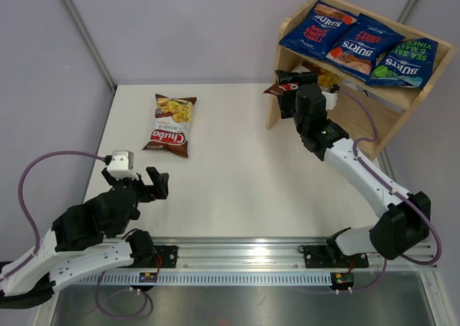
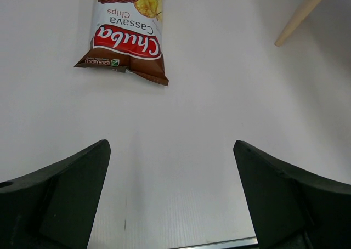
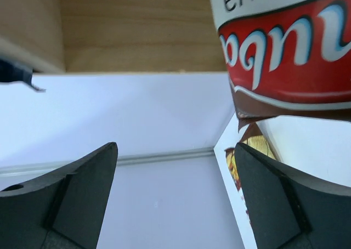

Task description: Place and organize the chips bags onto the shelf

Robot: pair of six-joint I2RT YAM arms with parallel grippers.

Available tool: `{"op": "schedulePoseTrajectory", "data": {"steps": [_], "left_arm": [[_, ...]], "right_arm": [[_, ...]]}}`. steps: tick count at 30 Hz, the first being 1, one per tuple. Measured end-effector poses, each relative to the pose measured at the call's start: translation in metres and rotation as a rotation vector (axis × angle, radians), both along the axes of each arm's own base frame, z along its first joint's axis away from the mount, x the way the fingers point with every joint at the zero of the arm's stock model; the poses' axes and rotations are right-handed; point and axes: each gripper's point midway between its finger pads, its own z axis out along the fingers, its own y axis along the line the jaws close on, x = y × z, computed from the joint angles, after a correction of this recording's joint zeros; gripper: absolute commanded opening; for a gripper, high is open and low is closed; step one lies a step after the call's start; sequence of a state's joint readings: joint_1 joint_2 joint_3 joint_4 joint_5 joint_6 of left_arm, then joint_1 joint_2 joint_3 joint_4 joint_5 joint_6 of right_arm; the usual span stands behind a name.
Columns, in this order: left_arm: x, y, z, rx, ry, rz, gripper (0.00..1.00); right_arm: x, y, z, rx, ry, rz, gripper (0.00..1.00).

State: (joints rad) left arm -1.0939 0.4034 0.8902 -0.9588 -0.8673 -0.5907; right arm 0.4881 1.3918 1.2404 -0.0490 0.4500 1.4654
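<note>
We see three Burts bags (image 1: 357,40) on the shelf's (image 1: 399,95) top tier, a Chuba bag (image 1: 282,87) at its lower tier, right gripper (image 3: 175,169) spread beside it, a Chuba Cassava Chips bag (image 1: 171,125) well left of the shelf, left gripper (image 2: 171,169) spread.

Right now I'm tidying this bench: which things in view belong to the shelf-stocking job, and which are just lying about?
Job: three dark blue Burts bags; brown-and-white Chuba bag on table; second Chuba bag at lower tier; light wooden shelf.
Other: purple cables; metal rail.

"Chuba" bag (image 1: 171,125) ("Cassava Chips"), "Burts" bags (image 1: 357,47)
</note>
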Motion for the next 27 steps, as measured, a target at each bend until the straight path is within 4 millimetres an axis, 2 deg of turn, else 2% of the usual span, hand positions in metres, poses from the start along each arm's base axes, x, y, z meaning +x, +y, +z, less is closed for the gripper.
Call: {"op": "schedulePoseTrajectory", "data": {"steps": [3, 7, 12, 14, 16, 20, 22, 24, 25, 27], "left_arm": [[0.002, 0.000, -0.004, 0.025, 0.014, 0.019, 0.99], [0.007, -0.005, -0.009, 0.072, 0.045, 0.043, 0.99], [0.031, -0.017, -0.024, 0.100, 0.143, 0.105, 0.99], [0.050, -0.012, -0.032, 0.053, 0.208, 0.156, 0.99], [0.072, 0.003, -0.039, -0.012, 0.270, 0.223, 0.99], [0.121, 0.041, -0.043, -0.150, 0.344, 0.324, 0.99], [0.146, 0.049, -0.040, -0.184, 0.355, 0.317, 0.99], [0.176, 0.049, -0.038, -0.194, 0.374, 0.268, 0.99], [0.182, 0.052, -0.037, -0.196, 0.372, 0.267, 0.99], [0.210, 0.056, -0.039, -0.216, 0.381, 0.232, 0.99]], "right_arm": [[-0.008, 0.008, 0.008, -0.031, -0.031, 0.070, 0.95], [-0.022, 0.027, 0.012, -0.151, -0.077, 0.232, 0.97], [-0.061, 0.043, 0.013, -0.383, -0.129, 0.469, 0.99], [-0.081, 0.042, 0.015, -0.469, -0.151, 0.544, 0.99], [-0.106, 0.037, 0.021, -0.549, -0.199, 0.611, 0.99], [-0.167, 0.021, 0.043, -0.667, -0.346, 0.707, 0.99], [-0.195, 0.014, 0.050, -0.701, -0.427, 0.743, 0.99], [-0.217, 0.011, 0.051, -0.714, -0.485, 0.777, 1.00], [-0.228, 0.009, 0.048, -0.718, -0.505, 0.796, 1.00], [-0.250, 0.007, 0.039, -0.717, -0.543, 0.842, 1.00]]}}
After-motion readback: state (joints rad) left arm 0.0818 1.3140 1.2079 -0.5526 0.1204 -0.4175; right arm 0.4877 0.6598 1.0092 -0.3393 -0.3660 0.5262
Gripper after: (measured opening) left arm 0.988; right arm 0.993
